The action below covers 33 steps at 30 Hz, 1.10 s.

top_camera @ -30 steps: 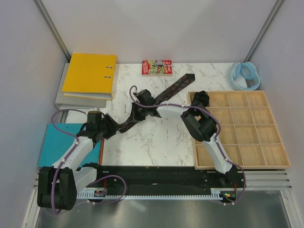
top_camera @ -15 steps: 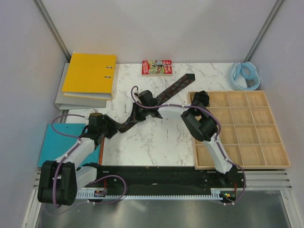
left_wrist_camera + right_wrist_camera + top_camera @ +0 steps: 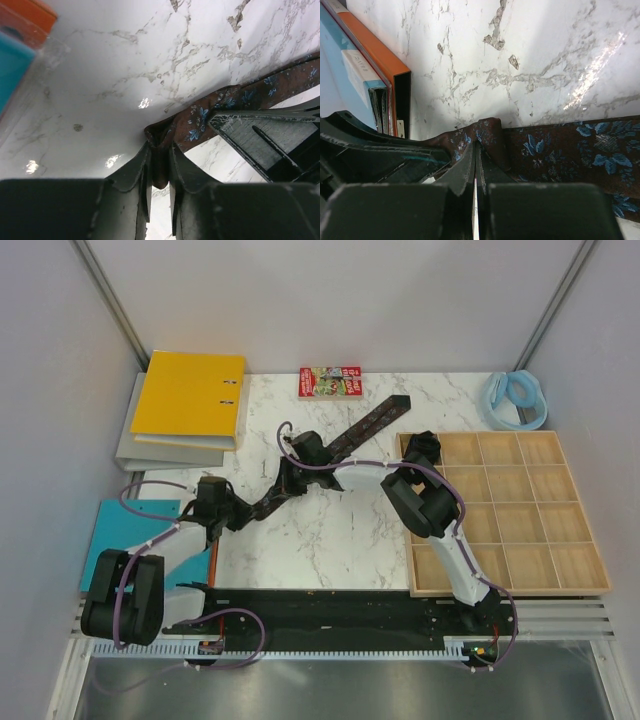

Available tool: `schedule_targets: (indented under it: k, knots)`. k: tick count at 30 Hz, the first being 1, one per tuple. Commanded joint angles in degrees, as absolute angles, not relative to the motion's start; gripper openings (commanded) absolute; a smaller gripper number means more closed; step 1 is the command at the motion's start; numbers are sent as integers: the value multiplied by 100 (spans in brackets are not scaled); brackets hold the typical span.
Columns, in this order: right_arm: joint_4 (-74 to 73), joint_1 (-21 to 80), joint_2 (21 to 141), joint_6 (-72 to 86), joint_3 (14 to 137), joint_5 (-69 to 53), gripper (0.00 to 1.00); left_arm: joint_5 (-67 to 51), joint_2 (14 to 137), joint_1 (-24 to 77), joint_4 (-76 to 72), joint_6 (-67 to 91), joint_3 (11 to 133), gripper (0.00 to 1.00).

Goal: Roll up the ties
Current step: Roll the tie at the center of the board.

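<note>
Left hand (image 3: 160, 159) pinches tie (image 3: 200, 120), blue-flowered in wrist view.

A wooden tray (image 3: 520, 589) of open compartments is carried on the white marble table (image 3: 330, 530). Just left of the tray a dark tie (image 3: 372, 422) is laid slantwise. Beyond the tray a pale blue band (image 3: 515, 400) is set, beyond-left a red booklet (image 3: 329, 382), and far left a grey binder (image 3: 135, 445) and a teal folder (image 3: 110, 535).

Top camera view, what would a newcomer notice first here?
The dark flowered tie lying slantwise across the marble table, its near end pinched by both the left hand and right hand. Next, the yellow binder far left and the wooden tray on the right.
</note>
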<state>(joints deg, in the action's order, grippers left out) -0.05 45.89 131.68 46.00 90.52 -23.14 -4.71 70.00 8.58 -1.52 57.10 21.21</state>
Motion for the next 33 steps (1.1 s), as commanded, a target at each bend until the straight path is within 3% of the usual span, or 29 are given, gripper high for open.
schedule_targets:
  k: [1, 4, 9, 13, 33]
  knots:
    - [-474, 4614, 13184, 4482, 8745, -2101, 2, -308, 7295, 1019, -167, 5880, 2399, 14]
    - [-510, 4605, 13122, 4491, 8754, -2135, 2, -413, 7190, 1046, 235, 5670, 2592, 2]
    - [-720, 4605, 12833, 4491, 8894, -2144, 7, -606, 6585, 1046, 1701, 4994, 3190, 2]
    - [-887, 4605, 12490, 4596, 9026, -2109, 20, -624, 6101, 1037, 2607, 4676, 3533, 2]
    - [-914, 5045, 12313, 4781, 8807, -1802, 20, -923, 5440, 1037, 3638, 4237, 3682, 2]
